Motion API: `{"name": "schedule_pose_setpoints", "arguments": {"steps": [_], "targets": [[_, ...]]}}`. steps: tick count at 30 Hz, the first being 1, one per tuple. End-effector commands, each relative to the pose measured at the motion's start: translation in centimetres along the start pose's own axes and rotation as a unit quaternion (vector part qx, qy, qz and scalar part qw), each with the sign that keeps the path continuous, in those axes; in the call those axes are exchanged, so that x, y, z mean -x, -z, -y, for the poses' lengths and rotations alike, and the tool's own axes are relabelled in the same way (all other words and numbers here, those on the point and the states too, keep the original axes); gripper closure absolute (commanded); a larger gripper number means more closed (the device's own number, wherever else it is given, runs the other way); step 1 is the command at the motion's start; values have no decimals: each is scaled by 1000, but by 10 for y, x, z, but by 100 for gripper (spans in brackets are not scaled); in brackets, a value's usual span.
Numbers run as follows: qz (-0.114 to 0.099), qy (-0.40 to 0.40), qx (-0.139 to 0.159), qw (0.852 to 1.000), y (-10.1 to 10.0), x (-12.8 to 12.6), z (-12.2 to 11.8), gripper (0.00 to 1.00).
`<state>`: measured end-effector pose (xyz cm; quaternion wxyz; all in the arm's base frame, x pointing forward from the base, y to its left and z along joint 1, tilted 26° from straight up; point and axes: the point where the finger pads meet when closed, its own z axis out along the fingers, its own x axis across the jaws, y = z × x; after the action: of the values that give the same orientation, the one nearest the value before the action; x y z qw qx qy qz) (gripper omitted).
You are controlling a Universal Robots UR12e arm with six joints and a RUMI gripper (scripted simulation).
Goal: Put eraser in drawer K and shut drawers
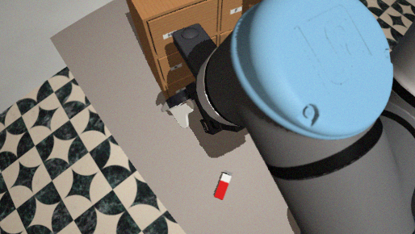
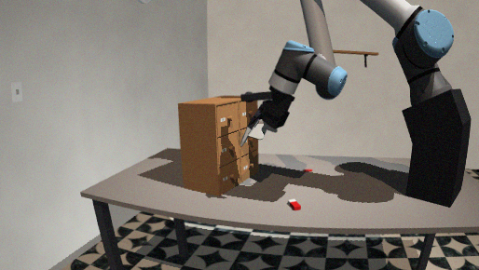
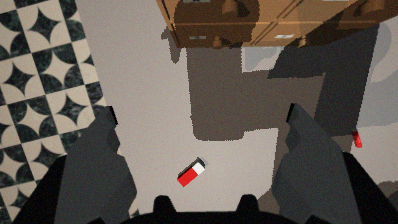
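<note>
We had the end effector (image 1: 196, 116) (image 2: 250, 141) (image 3: 201, 106) spread wide and holding nothing, before the upright chest (image 1: 178, 7) (image 2: 198, 144) (image 3: 215, 25). The eraser (image 1: 223, 185) (image 2: 294, 205) (image 3: 190, 173) (red, white-ended) lay on our bench (image 1: 109, 81) (image 2: 349, 223) (image 3: 125, 65), near its long edge above the tiled floor (image 1: 52, 149) (image 2: 261, 249) (image 3: 40, 75).

grey arm (image 1: 335, 194) (image 2: 321, 28) with sky-blue round caps, black bands, black-and-grey hand (image 2: 275, 114) (image 3: 201, 106)
</note>
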<state>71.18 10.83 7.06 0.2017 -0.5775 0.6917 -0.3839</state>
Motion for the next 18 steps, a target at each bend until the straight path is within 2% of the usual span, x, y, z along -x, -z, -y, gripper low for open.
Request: {"name": "schedule_pose_setpoints", "arguments": {"steps": [1, 11, 13, 18], "targets": [[1, 0, -29, 1000, -6, 0, 2, 0], [1, 0, -86, 996, -18, 0, 5, 0], [1, 0, -86, 996, -18, 0, 5, 0], [1, 0, -115, 993, -24, 0, 6, 0]]}}
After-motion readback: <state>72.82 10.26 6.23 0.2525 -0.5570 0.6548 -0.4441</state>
